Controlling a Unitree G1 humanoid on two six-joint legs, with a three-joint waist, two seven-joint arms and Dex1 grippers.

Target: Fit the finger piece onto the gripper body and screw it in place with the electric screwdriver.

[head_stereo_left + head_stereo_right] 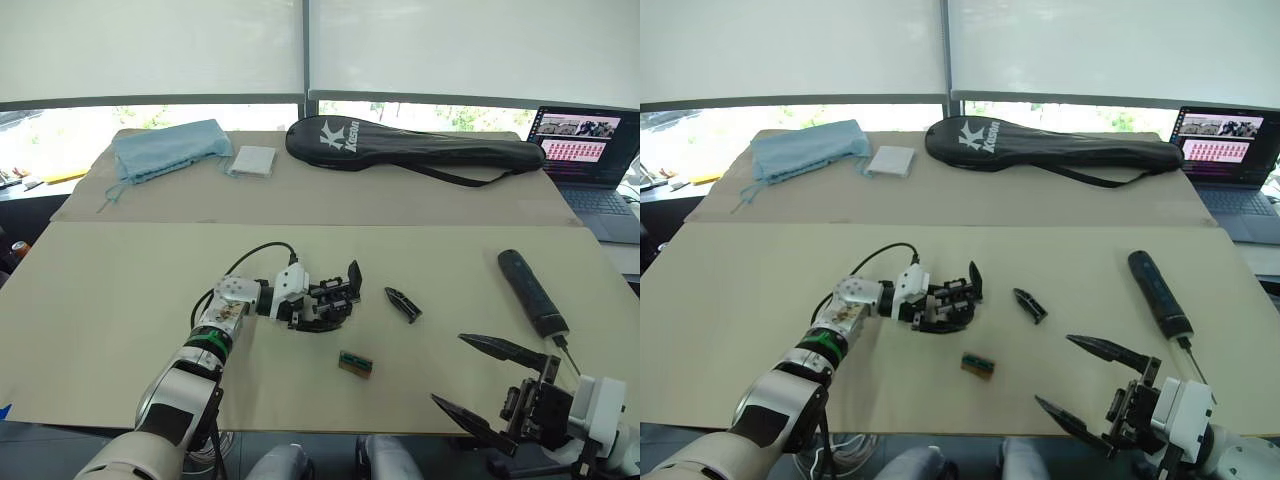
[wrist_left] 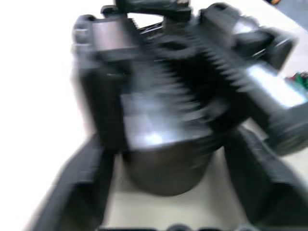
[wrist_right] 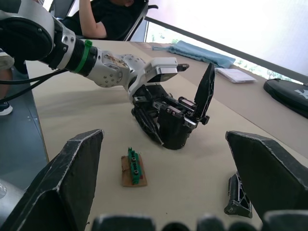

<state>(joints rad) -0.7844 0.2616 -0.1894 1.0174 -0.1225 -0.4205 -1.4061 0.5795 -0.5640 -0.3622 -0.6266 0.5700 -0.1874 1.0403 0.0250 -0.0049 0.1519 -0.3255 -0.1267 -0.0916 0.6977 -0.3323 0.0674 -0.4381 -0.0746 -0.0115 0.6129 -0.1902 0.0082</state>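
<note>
Left gripper (image 1: 322, 312): I see it at centre frame, its fingers closing around the gripper body (image 1: 330, 298), which sits on the table (image 1: 120, 300) with its pointed finger sticking up.
Right gripper (image 1: 478, 385): I have it low in the lower right corner, fingers spread wide apart, nothing between them.
Finger piece (image 1: 403, 304): lying flat just right of centre, apart from the gripper body.
Screwdriver (image 1: 534, 296): lying at right, bit pointing toward the lower right, near my right gripper.
Green block (image 1: 355, 364): below centre, between the two grippers.
Racket bag (image 1: 410, 147): upper middle, far side.
</note>
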